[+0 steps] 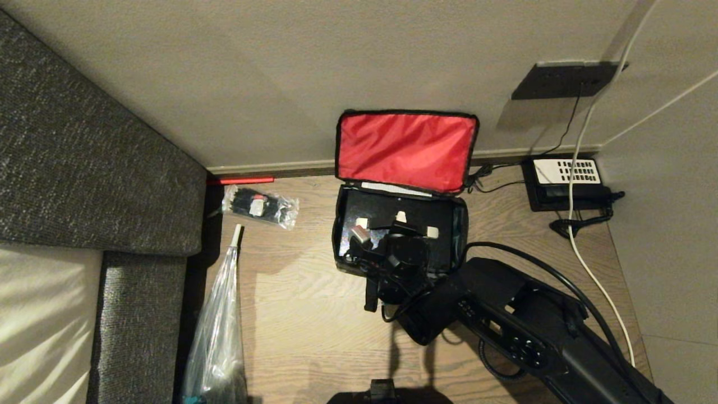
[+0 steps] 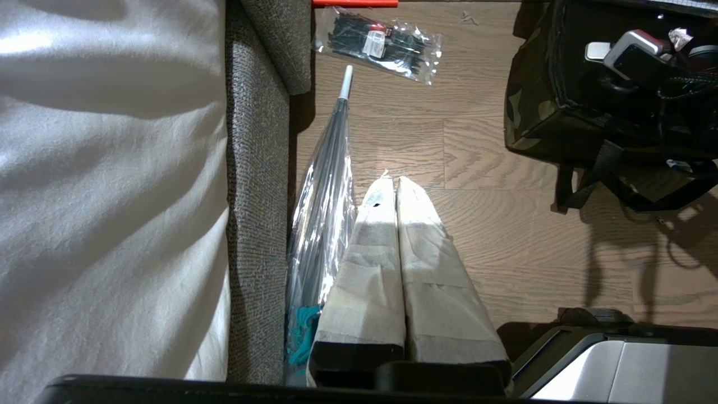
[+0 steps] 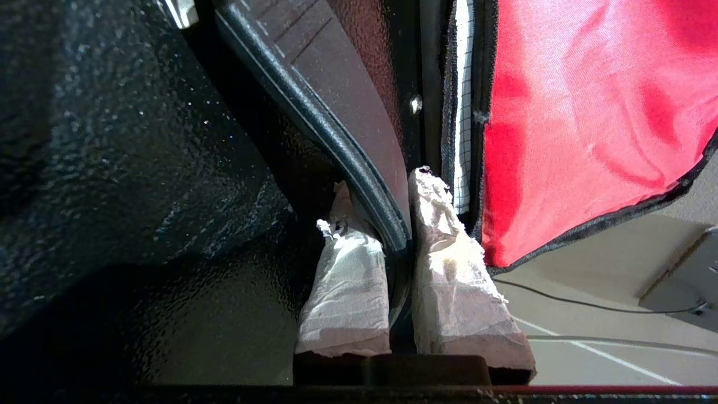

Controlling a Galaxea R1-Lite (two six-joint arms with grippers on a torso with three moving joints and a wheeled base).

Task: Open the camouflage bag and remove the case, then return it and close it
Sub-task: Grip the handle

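The camouflage bag (image 1: 338,238) stands open on the wooden floor by the wall, and its red-lined lid (image 1: 405,148) leans back against the wall. The black case (image 1: 376,206) lies inside the bag. My right gripper (image 1: 401,220) reaches down into the bag from the front. In the right wrist view the gripper (image 3: 384,196) is shut, its taped fingers (image 3: 348,280) pinching the case's dark handle next to the red lining (image 3: 589,112). My left gripper (image 2: 395,182) hangs shut and empty over the floor beside the sofa, left of the bag (image 2: 530,112).
A grey sofa (image 1: 84,168) fills the left side. A clear packet of black items (image 1: 261,206) and a plastic-wrapped umbrella (image 1: 219,325) lie beside it. A black telephone (image 1: 566,182) with cables sits right of the bag, and a white cable (image 1: 583,252) runs down the floor.
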